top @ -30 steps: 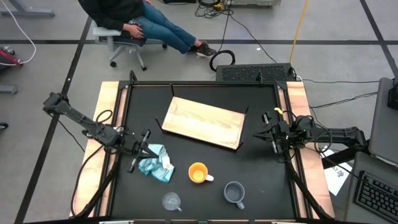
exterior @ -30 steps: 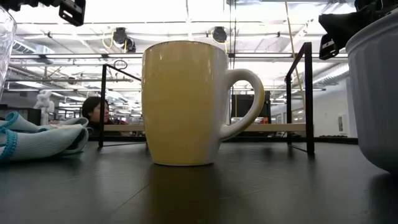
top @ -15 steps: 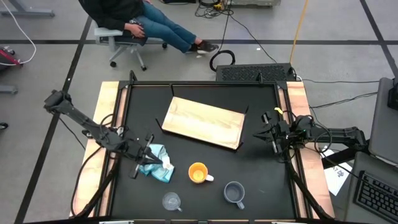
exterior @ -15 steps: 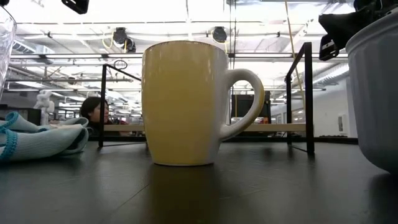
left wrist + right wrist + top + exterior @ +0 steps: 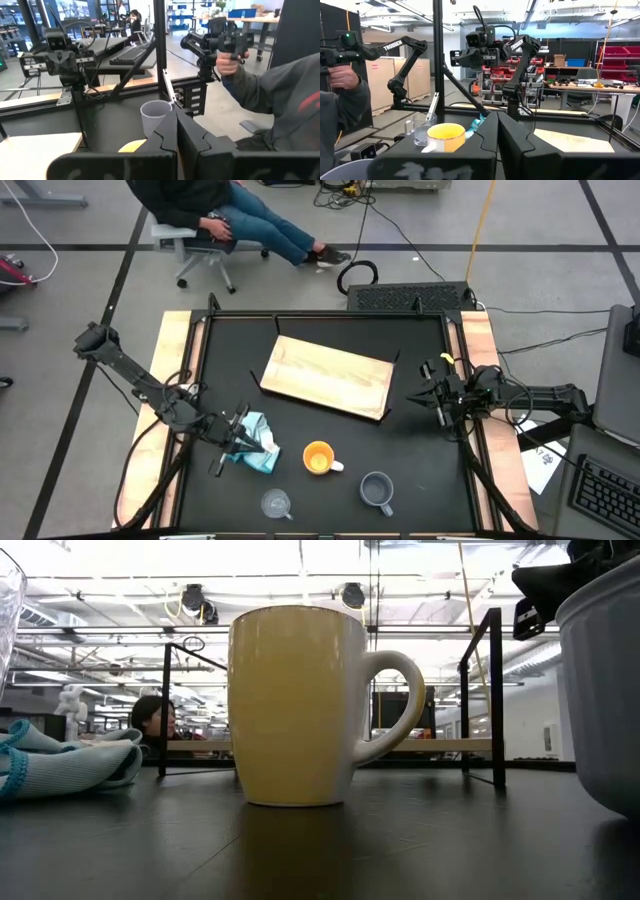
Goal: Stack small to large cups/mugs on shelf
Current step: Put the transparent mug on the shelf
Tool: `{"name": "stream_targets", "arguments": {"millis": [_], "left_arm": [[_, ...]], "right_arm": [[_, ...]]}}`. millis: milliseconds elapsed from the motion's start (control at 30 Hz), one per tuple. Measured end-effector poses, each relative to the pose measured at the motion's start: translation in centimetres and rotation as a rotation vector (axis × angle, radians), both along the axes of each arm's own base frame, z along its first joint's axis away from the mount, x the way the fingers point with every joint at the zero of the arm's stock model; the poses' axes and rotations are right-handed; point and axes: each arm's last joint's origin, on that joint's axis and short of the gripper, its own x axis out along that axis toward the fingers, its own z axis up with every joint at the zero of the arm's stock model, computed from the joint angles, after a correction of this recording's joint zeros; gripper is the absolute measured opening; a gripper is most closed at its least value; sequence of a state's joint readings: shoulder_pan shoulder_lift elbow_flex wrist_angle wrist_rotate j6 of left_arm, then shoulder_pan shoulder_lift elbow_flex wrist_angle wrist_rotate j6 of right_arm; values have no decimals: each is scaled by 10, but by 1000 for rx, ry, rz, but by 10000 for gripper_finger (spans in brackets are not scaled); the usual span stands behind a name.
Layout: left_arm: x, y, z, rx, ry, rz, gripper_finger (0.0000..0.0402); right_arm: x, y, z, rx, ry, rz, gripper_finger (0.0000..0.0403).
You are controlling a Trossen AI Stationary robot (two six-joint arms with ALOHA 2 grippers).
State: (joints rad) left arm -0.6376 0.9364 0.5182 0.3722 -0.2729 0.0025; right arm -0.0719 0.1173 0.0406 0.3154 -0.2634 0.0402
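1. Step in hand, as I judge it: the approach, nothing grasped yet. My left gripper [image 5: 228,444] is closed and empty, above the desk just left of the light blue cloth [image 5: 254,442], on the desk's left side.
2. My right gripper [image 5: 428,396] is closed too, holding nothing, parked by the desk's right edge, well apart from all the cups.
3. The small clear glass cup [image 5: 275,503] stands at the near edge, near the left gripper. The orange mug [image 5: 319,458] with white handle is mid-desk, just right of the cloth. The grey-blue mug [image 5: 377,491] sits near right. All three are upright, none on the shelf.
4. The shelf [image 5: 328,375], a light wooden board, lies bare in the far half of the desk, angled slightly.
5. Next move, my call: open a gripper first, since both are shut, then pick a cup. Stacking small to large suggests the large orange mug goes onto the shelf first as the base, though I can't be sure of the order.
6. Risk: the cloth lies close to the orange mug and could snag.
7. Surface: black desk [image 5: 420,450] with wooden side rails and a dark frame.
8. Room: a seated person [image 5: 222,215] on a chair beyond the far edge; grey floor, cables, a keyboard to the right.
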Motion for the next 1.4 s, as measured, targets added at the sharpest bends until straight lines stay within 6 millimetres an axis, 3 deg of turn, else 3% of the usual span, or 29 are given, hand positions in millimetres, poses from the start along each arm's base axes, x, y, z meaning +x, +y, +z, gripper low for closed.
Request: {"name": "stream_targets", "arguments": {"millis": [333, 800, 1133, 1400], "left_arm": [[3, -2, 1, -62, 35, 5, 0], [19, -15, -25, -150, 196, 40, 0], [21, -21, -32, -163, 238, 24, 0], [25, -38, -37, -164, 287, -8, 0]], "right_arm": [[0, 0, 0, 0, -1, 0, 0], [0, 0, 0, -3, -2, -1, 0], [0, 0, 0, -3, -2, -1, 0], [0, 0, 0, -3, -2, -1, 0]]}}
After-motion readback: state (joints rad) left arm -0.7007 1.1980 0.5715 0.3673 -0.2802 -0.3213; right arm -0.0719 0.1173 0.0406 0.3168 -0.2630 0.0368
